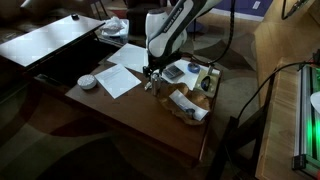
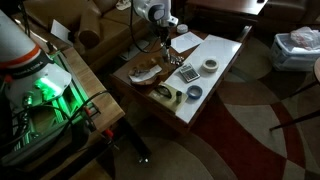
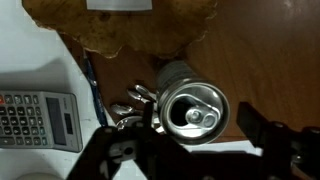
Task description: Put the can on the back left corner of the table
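The can (image 3: 193, 110) stands upright on the dark brown wooden table (image 3: 260, 60); the wrist view looks straight down on its pale metallic top with the pull tab. My gripper (image 3: 196, 128) is open, with one finger on each side of the can; a narrow gap shows at the right finger. In both exterior views the gripper (image 1: 151, 76) (image 2: 166, 42) is low over the table (image 1: 150, 120) (image 2: 215, 80), and the can is visible just below it.
A bunch of spoons (image 3: 134, 97) lies right beside the can. A calculator (image 3: 35, 115) (image 1: 176, 71) and a brown wooden bowl are close by. A paper sheet (image 1: 125, 78), a white tape roll (image 1: 87, 81) and a small bowl (image 2: 194, 92) are also on the table.
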Action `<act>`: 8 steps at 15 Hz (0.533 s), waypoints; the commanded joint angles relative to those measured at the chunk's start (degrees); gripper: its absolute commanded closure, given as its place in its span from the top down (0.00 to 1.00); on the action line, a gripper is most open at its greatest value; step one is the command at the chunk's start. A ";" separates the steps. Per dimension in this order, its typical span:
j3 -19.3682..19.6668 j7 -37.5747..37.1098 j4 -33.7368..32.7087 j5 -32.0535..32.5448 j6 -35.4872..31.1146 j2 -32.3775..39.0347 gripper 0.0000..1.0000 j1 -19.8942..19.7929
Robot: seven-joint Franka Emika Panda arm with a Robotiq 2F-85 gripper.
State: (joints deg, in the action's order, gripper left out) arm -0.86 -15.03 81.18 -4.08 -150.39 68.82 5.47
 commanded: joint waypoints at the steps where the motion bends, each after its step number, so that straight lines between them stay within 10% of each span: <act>1: 1.19 -0.58 -2.24 -0.41 2.19 1.25 0.54 1.18; 3: 1.11 -0.80 -1.09 -0.51 2.50 0.19 0.38 1.45; 8: -3.06 3.03 3.97 -1.55 0.07 -4.43 0.37 0.15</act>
State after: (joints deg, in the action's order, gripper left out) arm -1.35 -14.90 81.01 -4.13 -149.33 67.97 6.39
